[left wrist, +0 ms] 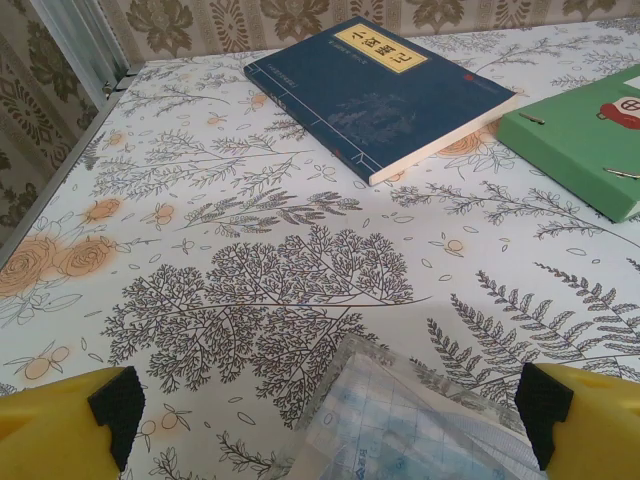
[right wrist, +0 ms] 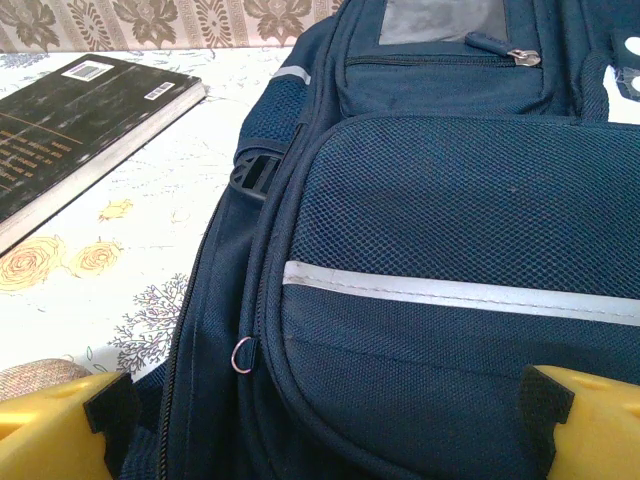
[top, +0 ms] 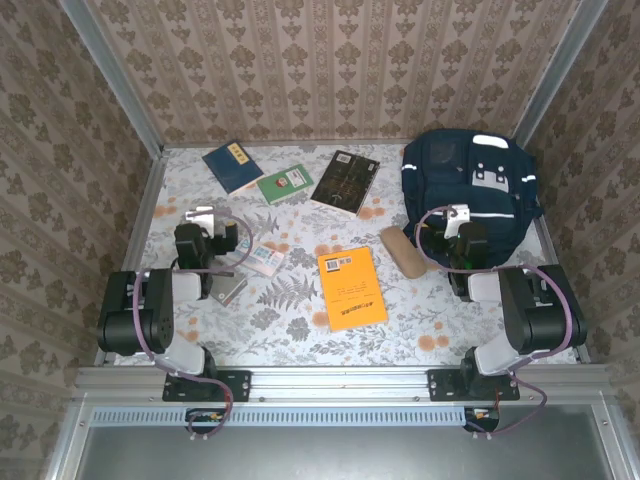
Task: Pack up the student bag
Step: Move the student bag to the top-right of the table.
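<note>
The student bag [top: 470, 185], navy blue with white reflective stripes, lies flat at the back right of the table. My right gripper [top: 452, 228] hovers over its near edge. In the right wrist view the bag's mesh front pocket [right wrist: 460, 250] and a small metal zipper ring [right wrist: 242, 354] lie just ahead of the open right gripper [right wrist: 330, 425], which holds nothing. My left gripper [top: 207, 235] is at the left, open, and in its wrist view a clear plastic packet [left wrist: 400, 430] lies on the table between the spread fingers [left wrist: 115, 405], not gripped.
On the table lie a blue book [top: 232, 165], a green book [top: 285, 184], a black book [top: 345, 180], an orange book [top: 351, 288], a tan pouch [top: 403, 250] beside the bag, and a clear packet [top: 262, 258]. Patterned walls enclose three sides.
</note>
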Controlling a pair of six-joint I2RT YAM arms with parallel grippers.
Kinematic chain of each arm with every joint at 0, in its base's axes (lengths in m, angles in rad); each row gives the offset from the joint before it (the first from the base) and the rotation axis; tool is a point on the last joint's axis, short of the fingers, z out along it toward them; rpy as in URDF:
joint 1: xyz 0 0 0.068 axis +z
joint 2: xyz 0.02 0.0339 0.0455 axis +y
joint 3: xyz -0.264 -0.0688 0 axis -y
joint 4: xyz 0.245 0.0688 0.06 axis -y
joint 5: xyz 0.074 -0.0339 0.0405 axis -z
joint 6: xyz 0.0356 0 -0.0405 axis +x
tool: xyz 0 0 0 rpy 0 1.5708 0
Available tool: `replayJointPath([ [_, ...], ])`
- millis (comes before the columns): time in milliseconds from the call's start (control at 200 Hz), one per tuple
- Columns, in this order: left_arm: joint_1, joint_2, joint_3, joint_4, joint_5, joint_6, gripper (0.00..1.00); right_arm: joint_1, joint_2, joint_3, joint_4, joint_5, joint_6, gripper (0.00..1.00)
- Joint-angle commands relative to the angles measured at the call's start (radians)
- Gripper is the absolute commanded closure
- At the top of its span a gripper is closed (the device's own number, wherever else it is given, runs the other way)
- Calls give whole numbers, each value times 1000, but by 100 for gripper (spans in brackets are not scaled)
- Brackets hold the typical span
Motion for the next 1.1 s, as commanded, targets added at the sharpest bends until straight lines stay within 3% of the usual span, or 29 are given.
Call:
replayJointPath([
  [0,-6,3,-10,28,10,11,0,-4,-5,7,27,-18,-8,0],
  [880,9,-6,0,6,30,2,0,-7,-3,17,12,9,9,0],
  [1010,9,-127,111,-285,-74,-40,0,-6,-55,17,-27,50,21,0],
  [1095,12,-226,203,-489,-119,-72,0,-6,-166,69,-221,123,60,0],
])
